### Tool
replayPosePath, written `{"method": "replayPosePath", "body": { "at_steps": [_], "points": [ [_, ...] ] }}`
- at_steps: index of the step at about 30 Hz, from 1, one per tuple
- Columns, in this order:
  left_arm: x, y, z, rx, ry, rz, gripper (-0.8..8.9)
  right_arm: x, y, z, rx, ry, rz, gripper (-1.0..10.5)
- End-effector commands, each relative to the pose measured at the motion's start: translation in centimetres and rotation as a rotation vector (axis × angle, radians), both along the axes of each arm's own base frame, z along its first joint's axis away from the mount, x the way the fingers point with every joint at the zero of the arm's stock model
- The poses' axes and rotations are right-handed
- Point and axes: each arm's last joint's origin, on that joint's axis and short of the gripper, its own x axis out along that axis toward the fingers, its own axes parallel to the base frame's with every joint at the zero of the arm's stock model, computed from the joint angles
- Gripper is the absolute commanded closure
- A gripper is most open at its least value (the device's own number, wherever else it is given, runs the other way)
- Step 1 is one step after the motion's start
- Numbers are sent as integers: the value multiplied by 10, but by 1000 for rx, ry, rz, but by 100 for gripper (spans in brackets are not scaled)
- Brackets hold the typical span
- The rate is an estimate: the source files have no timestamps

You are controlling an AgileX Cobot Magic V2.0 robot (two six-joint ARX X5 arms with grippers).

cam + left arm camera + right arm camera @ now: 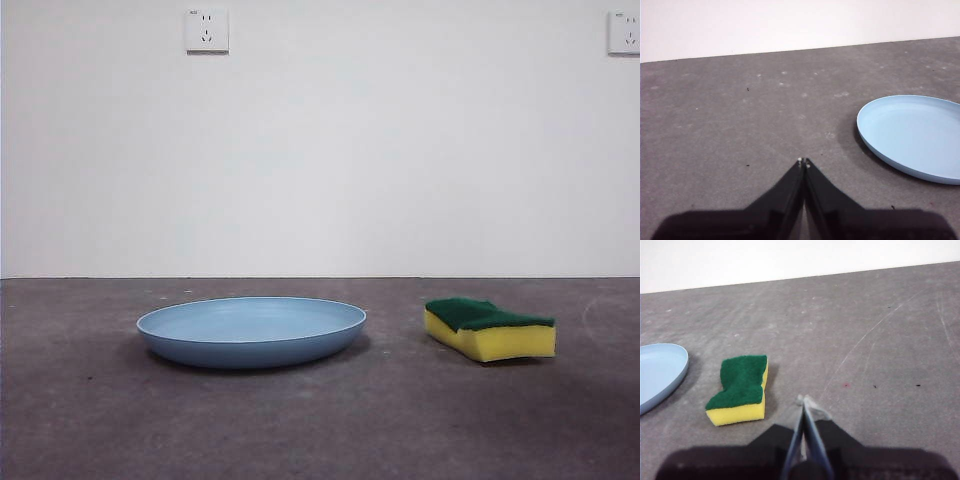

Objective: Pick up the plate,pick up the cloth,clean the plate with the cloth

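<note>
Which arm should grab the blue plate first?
Probably the left. The left gripper, fingers shut, has the plate nearby; the right gripper sits by the sponge.

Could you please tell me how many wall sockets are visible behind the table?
2: one wall socket high on the wall, above the plate; a second socket cut off at the right edge.

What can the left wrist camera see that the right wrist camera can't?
Only the left wrist view shows the left tool, its jaws shut, and most of the blue plate. Only the right wrist view shows the sponge, green side up, and the right tool, jaws shut too. Both show the grey table, the white wall, and the plate, though the right wrist view catches just its edge.
</note>
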Motion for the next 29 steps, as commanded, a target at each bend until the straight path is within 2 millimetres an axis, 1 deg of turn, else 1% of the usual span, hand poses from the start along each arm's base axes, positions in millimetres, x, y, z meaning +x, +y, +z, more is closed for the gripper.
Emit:
{"method": "replayPosePath", "body": {
  "at_steps": [1, 6, 9, 11, 14, 17, 21, 25, 29],
  "points": [
    [1, 0, -4, -16, 8, 5, 817, 1, 0, -4, 10, 8, -4, 946],
    [1, 0, -2, -117, 5, 21, 819, 1, 0, -4, 167, 34, -29, 946],
    [1, 0, -2, -174, 14, 28, 820, 1, 0, -4, 214, 41, -39, 952],
    [0, 0, -1, -197, 20, 33, 820, 0, 0, 0, 243, 47, -46, 958],
    [-1, 0, 6, -211, 51, 41, 820, 0, 0, 10, 264, 64, -52, 958],
    [-1, 0, 18, -207, 88, 45, 820, 2, 0, 24, 264, 99, -57, 958],
    [4, 0, 41, -200, 150, 50, 820, 11, 2, 49, 255, 156, -38, 957],
    [19, -2, 67, -195, 214, 46, 820, 26, 6, 74, 225, 213, 40, 957],
    [40, -6, 93, -198, 291, -17, 820, 46, 11, 96, 188, 321, 126, 957]
  ]
}}
